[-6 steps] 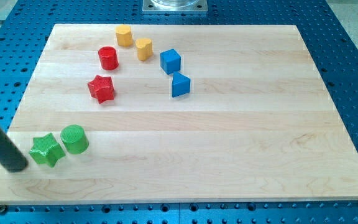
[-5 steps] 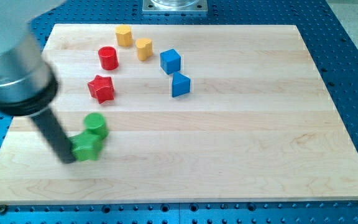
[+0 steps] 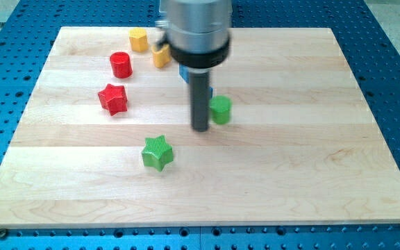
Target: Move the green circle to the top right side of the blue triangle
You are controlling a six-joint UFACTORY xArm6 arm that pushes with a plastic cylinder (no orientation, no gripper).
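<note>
The green circle (image 3: 221, 110) sits near the board's middle, just right of my tip (image 3: 200, 128), touching or nearly touching the rod. The blue triangle is almost wholly hidden behind the rod; only a blue sliver (image 3: 210, 92) shows just above-left of the green circle. The blue cube (image 3: 184, 72) peeks out left of the rod, mostly covered by the arm. The green star (image 3: 157, 153) lies below-left of my tip, apart from it.
A red star (image 3: 112, 98) and a red cylinder (image 3: 121, 64) lie at the upper left. Two yellow blocks (image 3: 139, 39) (image 3: 161, 55) sit near the top edge. The arm's thick body (image 3: 197, 31) covers the top centre. The wooden board (image 3: 311, 173) rests on a blue perforated table.
My tip has swept from the lower left to the board's middle. The green circle moved up and right with it, next to the blue triangle. The green star slid right and stayed behind.
</note>
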